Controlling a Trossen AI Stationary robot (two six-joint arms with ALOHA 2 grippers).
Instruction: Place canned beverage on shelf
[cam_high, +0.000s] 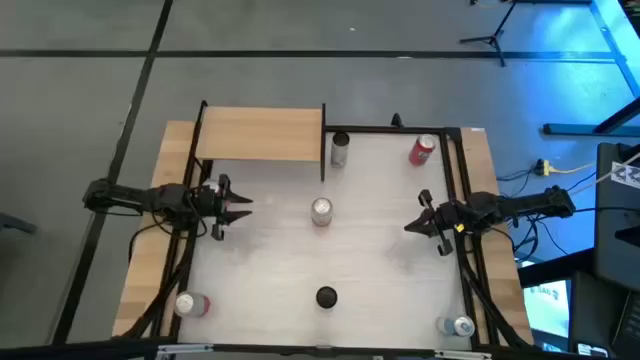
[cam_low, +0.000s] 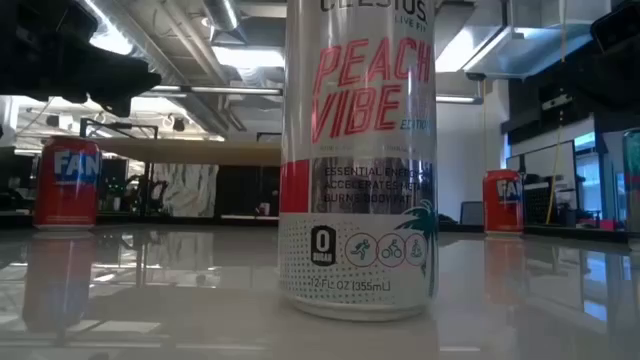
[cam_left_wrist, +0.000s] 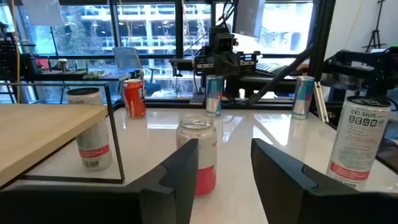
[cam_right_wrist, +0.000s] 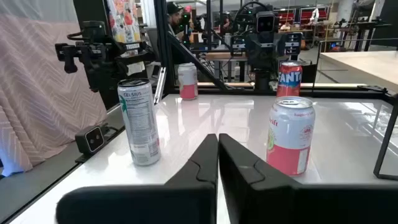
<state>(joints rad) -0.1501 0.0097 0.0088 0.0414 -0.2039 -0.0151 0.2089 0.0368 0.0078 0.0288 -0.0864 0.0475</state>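
Tall Celsius can (cam_high: 327, 297) nearest on the table (cam_high: 380, 250); mid-table, a pink-and-white drink can (cam_high: 321, 211) upright between the left gripper (cam_high: 240, 208), fingers spread, and right gripper (cam_high: 412, 224), fingers together; rearmost, the shelf (cam_high: 260, 134), back-left corner.

The whitish surface (cam_high: 260, 260) carries several cans. A pink-and-silver can (cam_high: 321, 211) stands near its middle. A tall silver can (cam_high: 340, 149) sits at the far edge just beside the shelf (cam_high: 260, 133), which spans the far left corner. A red can (cam_high: 423, 149) occupies the far right corner. Further cans stand at the near left corner (cam_high: 190, 304), near right corner (cam_high: 458, 325) and near edge (cam_high: 326, 297).
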